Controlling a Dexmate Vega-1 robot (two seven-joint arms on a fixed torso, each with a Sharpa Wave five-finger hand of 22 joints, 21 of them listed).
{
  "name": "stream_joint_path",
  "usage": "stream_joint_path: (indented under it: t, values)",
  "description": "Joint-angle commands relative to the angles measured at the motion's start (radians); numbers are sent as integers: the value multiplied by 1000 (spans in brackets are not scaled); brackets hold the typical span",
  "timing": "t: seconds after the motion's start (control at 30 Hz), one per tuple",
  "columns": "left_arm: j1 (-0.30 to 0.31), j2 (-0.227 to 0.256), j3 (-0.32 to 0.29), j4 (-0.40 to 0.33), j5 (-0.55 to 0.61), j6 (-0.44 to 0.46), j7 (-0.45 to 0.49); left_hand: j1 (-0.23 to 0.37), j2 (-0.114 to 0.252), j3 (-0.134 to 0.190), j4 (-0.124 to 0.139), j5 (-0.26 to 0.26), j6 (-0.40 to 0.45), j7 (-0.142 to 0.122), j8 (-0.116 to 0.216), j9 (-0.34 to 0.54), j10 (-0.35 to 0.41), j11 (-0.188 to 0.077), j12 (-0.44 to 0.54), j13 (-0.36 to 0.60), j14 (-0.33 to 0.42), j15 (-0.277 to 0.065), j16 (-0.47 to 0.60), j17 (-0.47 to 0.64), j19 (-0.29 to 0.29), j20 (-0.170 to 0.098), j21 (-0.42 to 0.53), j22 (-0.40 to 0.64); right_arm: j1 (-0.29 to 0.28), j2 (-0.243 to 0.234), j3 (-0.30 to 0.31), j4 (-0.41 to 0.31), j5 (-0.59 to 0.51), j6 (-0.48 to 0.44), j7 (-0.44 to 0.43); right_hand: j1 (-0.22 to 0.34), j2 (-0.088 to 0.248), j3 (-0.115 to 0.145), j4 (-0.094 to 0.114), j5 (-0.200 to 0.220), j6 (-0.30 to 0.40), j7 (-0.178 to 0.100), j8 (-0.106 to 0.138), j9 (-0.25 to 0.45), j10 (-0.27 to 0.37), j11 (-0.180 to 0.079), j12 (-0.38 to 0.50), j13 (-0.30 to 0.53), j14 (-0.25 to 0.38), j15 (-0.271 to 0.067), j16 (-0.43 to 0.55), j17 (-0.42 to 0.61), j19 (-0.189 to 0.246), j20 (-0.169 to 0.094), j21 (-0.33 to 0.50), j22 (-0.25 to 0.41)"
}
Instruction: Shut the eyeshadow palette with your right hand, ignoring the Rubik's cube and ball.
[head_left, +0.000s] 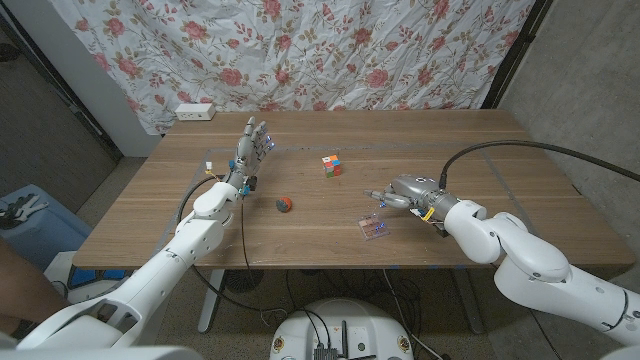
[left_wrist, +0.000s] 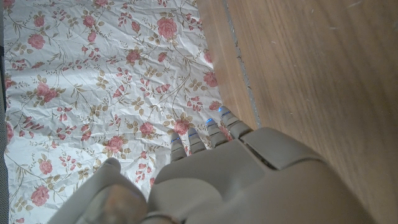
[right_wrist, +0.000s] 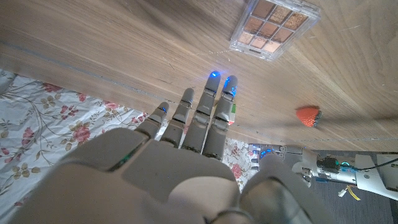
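Right hand (head_left: 400, 193) hovered just behind the palette (head_left: 375, 228), fingers (right_wrist: 205, 115) straight and slightly apart, holding nothing. Left hand (head_left: 249, 150) stood at the table's (head_left: 480, 160) left side with fingers apart and empty; the cube (head_left: 331, 165) and ball (head_left: 285, 204) lay between the hands.

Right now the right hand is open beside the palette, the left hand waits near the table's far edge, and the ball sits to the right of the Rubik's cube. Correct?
Not quite. In the head view the ball lies to the left of the Rubik's cube and nearer the robot, not to its right. The rest holds: the right hand is open beside the palette, and the left hand waits toward the far edge.
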Motion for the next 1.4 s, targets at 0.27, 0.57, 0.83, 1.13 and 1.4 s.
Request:
stream_joint_path:
  t: [0.27, 0.57, 0.83, 1.13, 1.4]
  values:
    - [0, 0, 0, 1, 0, 0, 0, 6, 8, 10, -2, 4, -2, -7, 5, 4, 1, -6, 5, 4, 5, -24, 6, 5, 8, 1, 4, 4, -110, -56, 43, 15, 27, 86, -197, 56, 56, 47, -37, -18, -78, -13, -42, -1, -62, -3, -10, -13, 9, -24, 3, -2, 43, -6, 8, 3]
    - [0, 0, 0, 1, 0, 0, 0, 6, 8, 10, -2, 4, -2, -7, 5, 4, -1, -5, 5, 4, 4, -24, 6, 5, 8, 1, 5, 4, -171, -50, 79, 82, 59, 222, -374, 130, 73, 115, -93, -30, -81, -7, -57, -1, -90, 1, -4, -27, 19, -38, 6, -2, 94, -34, 14, 3]
    - [-1, 0, 0, 1, -1, 0, -2, 6, 8, 10, -2, 4, -2, -7, 5, 4, 1, -7, 5, 4, 4, -22, 6, 5, 7, 2, 4, 4, -216, -85, 115, 154, 69, 374, -487, 146, 67, 132, -112, -35, -82, -10, -68, -2, -121, 2, -8, -37, 7, -42, 2, 2, 117, -52, 15, 3]
    - [-1, 0, 1, 2, -1, -1, -3, 6, 8, 10, -2, 4, -3, -7, 5, 4, 1, -5, 5, 4, 4, -23, 6, 5, 8, 0, 4, 4, -222, -82, 120, 220, 49, 480, -540, 133, 66, 149, -117, -50, -108, -21, -108, -6, -239, -15, -24, -69, -61, -27, -26, 12, 131, -77, 5, 5]
    - [0, -1, 0, 2, 0, -1, -1, 6, 8, 10, -2, 4, -3, -7, 5, 4, 1, -9, 5, 4, 3, -24, 6, 5, 7, 2, 4, 4, -196, -76, 112, 289, 22, 585, -569, 102, 60, 157, -107, -59, -196, -37, -166, -11, -339, -31, -28, -114, -128, -25, -56, 18, 122, -81, -2, 6]
